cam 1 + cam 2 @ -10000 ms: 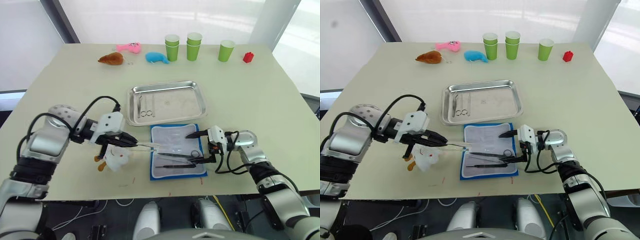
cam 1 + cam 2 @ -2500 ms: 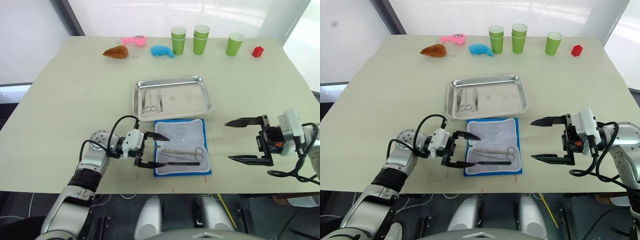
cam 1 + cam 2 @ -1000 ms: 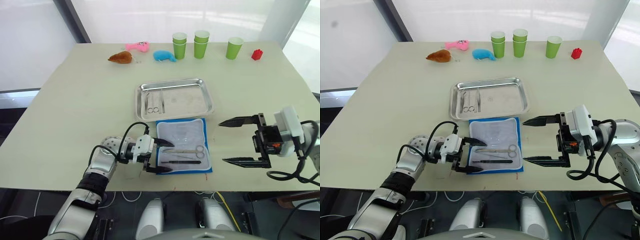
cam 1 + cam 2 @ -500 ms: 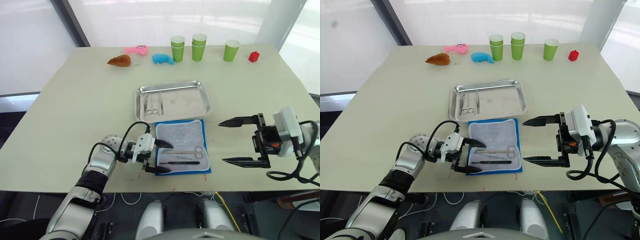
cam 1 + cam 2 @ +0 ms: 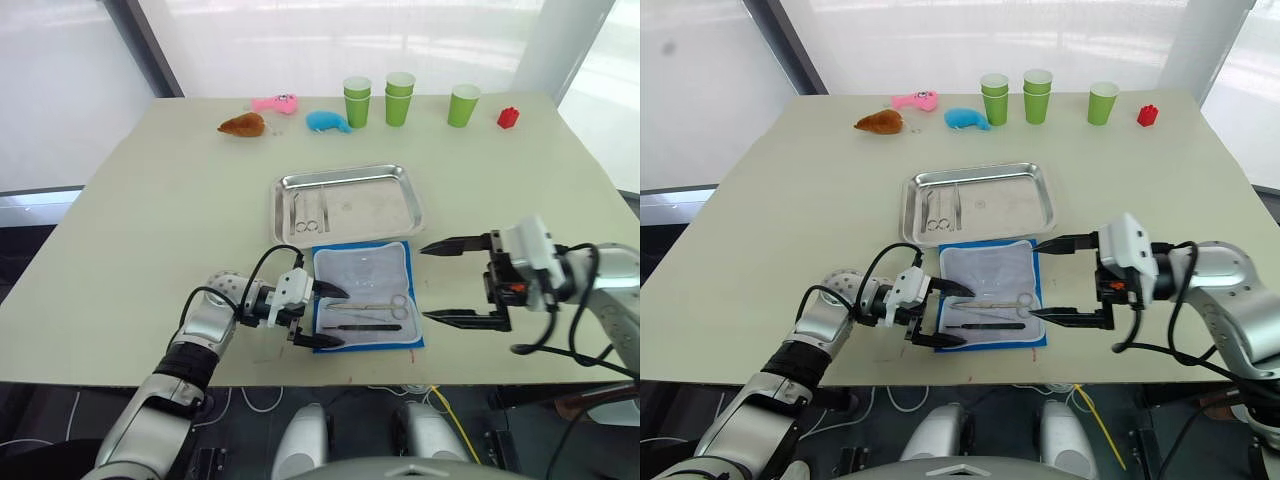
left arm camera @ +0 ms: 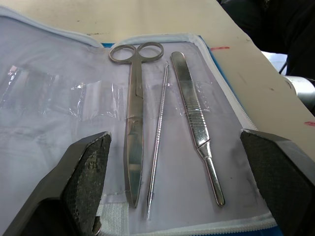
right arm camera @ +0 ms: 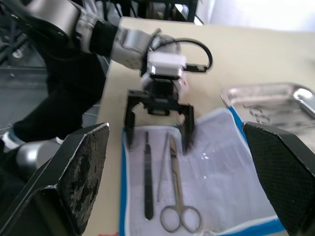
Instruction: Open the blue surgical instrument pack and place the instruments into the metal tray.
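On the near edge of the pale table (image 5: 150,200), the flat bright-blue fabric instrument pack (image 5: 364,298) is lying unzipped and spread wide, white lining up, just in front of the shallow shiny stainless-steel tray (image 5: 348,203). So the opening looks done, and the transfer is partway: a few thin silver tools (image 5: 306,210) are already resting in the tray's left end, one with ring handles.

Three pieces are waiting on the lining: the silver ring-handled scissors (image 6: 134,142), a thin needle-like probe (image 6: 158,139) and a flat-handled scalpel-style tool (image 6: 196,127), side by side. I judge these are what is left to move.

The left gripper (image 5: 318,315) is sitting at the pack's left edge, its two black fingers spread wide and empty, straddling the tool tips. The right gripper (image 5: 448,282) is hovering just beside the pack's right edge, its fingers gaping wide too, nothing in them.

Along the far side of the table, well apart from the work, are standing bright green paper cups (image 5: 400,97), two of them as stacked pairs, with a small red block (image 5: 508,117), a small blue plush toy (image 5: 325,121), a pink toy (image 5: 274,103) and a brown toy (image 5: 243,125). Beyond the table, a bright white translucent wall (image 5: 330,40) with a dark slanting frame post (image 5: 150,45) is closing off the room.
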Controlling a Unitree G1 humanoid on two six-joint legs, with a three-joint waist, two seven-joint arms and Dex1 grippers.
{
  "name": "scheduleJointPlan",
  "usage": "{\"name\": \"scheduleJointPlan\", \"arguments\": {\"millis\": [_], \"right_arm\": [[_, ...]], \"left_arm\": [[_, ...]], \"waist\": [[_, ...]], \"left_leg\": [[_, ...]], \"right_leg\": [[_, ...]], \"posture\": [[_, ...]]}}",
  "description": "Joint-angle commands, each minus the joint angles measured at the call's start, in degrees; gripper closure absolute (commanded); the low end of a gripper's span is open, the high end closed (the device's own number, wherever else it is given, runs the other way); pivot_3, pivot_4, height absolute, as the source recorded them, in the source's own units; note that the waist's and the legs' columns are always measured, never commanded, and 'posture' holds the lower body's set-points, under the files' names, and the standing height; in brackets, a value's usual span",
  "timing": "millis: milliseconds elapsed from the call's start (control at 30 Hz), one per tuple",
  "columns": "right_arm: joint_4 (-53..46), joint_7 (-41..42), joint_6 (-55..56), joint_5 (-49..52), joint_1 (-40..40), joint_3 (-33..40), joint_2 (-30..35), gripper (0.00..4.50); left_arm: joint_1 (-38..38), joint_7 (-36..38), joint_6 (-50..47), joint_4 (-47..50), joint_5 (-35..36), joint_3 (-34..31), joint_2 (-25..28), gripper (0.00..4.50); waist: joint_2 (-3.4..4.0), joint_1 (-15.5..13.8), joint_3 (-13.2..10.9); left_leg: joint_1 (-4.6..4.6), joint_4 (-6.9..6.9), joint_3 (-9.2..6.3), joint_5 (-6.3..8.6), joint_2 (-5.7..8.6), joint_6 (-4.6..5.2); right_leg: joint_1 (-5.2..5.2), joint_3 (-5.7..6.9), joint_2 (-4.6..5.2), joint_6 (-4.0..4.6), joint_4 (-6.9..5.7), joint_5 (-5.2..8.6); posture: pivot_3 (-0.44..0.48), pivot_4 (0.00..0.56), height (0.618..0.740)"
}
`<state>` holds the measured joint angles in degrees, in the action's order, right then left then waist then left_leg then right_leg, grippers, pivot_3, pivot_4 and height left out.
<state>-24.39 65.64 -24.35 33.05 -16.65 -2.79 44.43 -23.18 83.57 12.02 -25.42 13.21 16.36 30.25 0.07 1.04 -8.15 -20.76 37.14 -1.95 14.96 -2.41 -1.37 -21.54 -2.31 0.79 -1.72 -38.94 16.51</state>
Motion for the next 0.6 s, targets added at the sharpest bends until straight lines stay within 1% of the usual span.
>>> {"name": "scheduleJointPlan", "arguments": {"millis": [33,133,233,467,600], "right_arm": [[2.1,-5.2,-1.2,-7.3,-4.1,-5.9,-2.5,0.00],[4.6,-7.4,-2.2,-11.9,-6.3,-10.1,-4.1,0.00],[8.0,-8.0,-2.9,-17.3,-8.3,-14.8,-4.3,0.00],[13.4,-6.9,-3.2,-22.5,-11.5,-19.7,-5.9,0.00],[15.7,-6.9,-2.9,-24.4,-12.6,-21.1,-8.0,0.00]], "left_arm": [[3.5,-1.0,-3.9,-6.5,-6.0,4.0,0.3,0.09],[3.4,-1.1,-3.8,-6.6,-6.1,4.0,0.1,0.09],[3.4,-1.3,-3.9,-6.5,-6.1,3.9,0.0,0.09],[3.6,-1.4,-4.5,-5.8,-5.8,3.8,0.1,0.09],[3.6,-1.5,-4.6,-5.7,-5.8,3.7,0.2,0.09]], "waist": [[0.03,0.0,0.1],[0.11,-0.1,0.1],[0.09,-0.1,0.1],[0.09,-0.1,0.1],[0.09,-0.1,0.1]], "left_leg": [[0.00,-0.01,0.00,0.00,0.00,0.00],[-0.02,-0.02,-0.01,0.00,0.04,0.00],[-0.07,-0.02,-0.02,0.00,0.06,0.00],[-0.06,-0.02,-0.04,0.00,0.08,0.00],[-0.06,-0.02,-0.04,0.00,0.08,0.00]], "right_leg": [[0.00,-0.01,-0.01,0.00,0.02,0.00],[-0.01,-0.04,-0.01,0.00,0.03,0.00],[-0.01,-0.06,0.00,0.00,0.08,0.00],[-0.01,-0.09,-0.01,0.00,0.08,0.00],[-0.01,-0.09,-0.01,0.00,0.08,0.00]], "posture": [[0.000,0.150,0.740],[0.000,0.150,0.740],[0.000,0.150,0.740],[0.000,0.150,0.740],[0.000,0.150,0.740]]}}
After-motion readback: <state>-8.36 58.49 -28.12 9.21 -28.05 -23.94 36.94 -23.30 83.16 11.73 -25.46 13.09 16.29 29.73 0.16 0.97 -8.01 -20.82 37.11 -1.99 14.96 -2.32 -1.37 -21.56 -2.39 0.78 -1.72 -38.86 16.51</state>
